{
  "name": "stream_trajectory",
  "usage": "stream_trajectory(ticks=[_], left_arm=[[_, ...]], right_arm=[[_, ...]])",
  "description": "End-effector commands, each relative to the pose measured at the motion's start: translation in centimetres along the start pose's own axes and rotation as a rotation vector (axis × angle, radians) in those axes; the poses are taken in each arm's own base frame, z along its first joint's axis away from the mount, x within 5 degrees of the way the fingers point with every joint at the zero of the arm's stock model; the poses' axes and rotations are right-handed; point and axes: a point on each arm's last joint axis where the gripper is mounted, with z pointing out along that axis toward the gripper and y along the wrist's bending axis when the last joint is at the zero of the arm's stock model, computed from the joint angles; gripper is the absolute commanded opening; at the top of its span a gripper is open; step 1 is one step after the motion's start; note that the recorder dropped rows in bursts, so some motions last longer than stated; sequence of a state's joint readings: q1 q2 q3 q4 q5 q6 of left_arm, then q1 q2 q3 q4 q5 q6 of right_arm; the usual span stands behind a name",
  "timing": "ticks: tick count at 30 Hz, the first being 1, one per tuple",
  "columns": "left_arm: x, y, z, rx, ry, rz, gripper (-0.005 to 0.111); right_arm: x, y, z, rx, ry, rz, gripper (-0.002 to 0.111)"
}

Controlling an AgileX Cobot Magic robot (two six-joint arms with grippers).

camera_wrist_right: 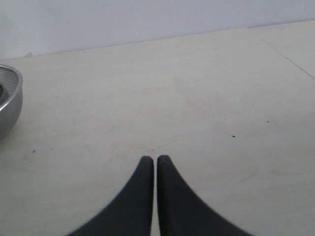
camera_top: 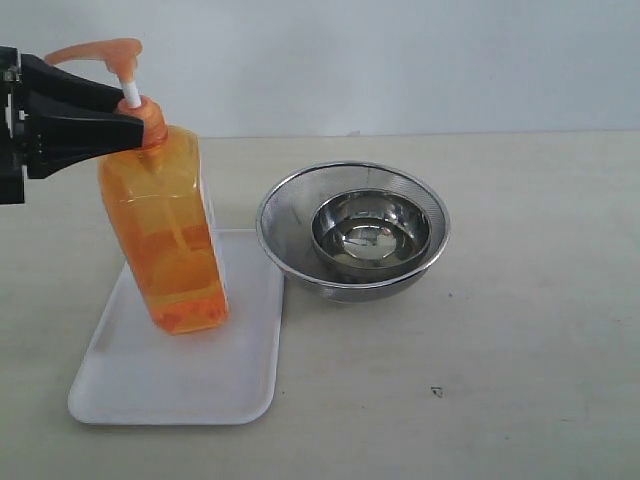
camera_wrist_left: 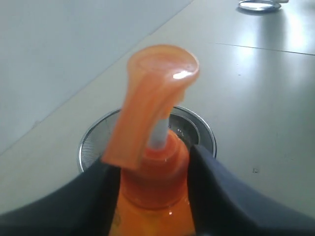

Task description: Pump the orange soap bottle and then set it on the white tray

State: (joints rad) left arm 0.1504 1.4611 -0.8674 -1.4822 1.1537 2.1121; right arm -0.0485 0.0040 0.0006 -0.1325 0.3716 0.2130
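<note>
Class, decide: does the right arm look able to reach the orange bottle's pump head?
Probably yes: the left gripper clamps below the pump head, leaving its top uncovered; only the low strainer bowl sits nearby.

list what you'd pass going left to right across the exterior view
left gripper → orange soap bottle → steel strainer bowl

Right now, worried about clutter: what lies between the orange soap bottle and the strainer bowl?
Only a bare strip of the white tray separates the orange soap bottle from the strainer bowl, as the exterior view shows.
</note>
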Motion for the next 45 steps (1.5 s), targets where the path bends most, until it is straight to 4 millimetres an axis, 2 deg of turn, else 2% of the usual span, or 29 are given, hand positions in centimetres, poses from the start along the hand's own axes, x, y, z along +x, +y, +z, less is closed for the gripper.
stream_trajectory(ticks=[1,5,14,17,21,23,37,45], left_arm=[[-1.0,0.4,-1.0,-0.003,-0.066,0.015,0.005],[-0.7,0.3,-1.0,0.029,-0.009,0.056,0.005],[-1.0,0.5,-1.0,0.009,-0.043,0.041,0.005],[-0.2,0.8,-0.3,0.028,-0.038,0.009,0.005],[2.5,1.7,1.7,0.085,-0.014,-0.083,0.005],[2.8,1.9,1.8,0.101,0.01,-0.07,0.005],[2.1,2.5,1.6,0.149,0.098,0.047,0.005],[2.1,2.5,1.6,0.144,0.09,0.044,0.005]], right_arm=[[0.0,0.0,0.0,0.002,-0.005,-0.004,0.0],[-0.1,0.0,0.0,0.002,-0.007,-0.004,0.0],[-0.1,0.0,0.0,0.002,-0.007,-0.004,0.0],[-0.1,0.0,0.0,0.002,-0.007,-0.004,0.0],[-0.1,0.0,0.0,0.002,-0.007,-0.004,0.0],[-0.1,0.0,0.0,0.002,-0.007,-0.004,0.0],[-0.1,0.0,0.0,0.0,-0.008,0.0,0.0],[-0.1,0.0,0.0,0.0,-0.008,0.0,0.0]])
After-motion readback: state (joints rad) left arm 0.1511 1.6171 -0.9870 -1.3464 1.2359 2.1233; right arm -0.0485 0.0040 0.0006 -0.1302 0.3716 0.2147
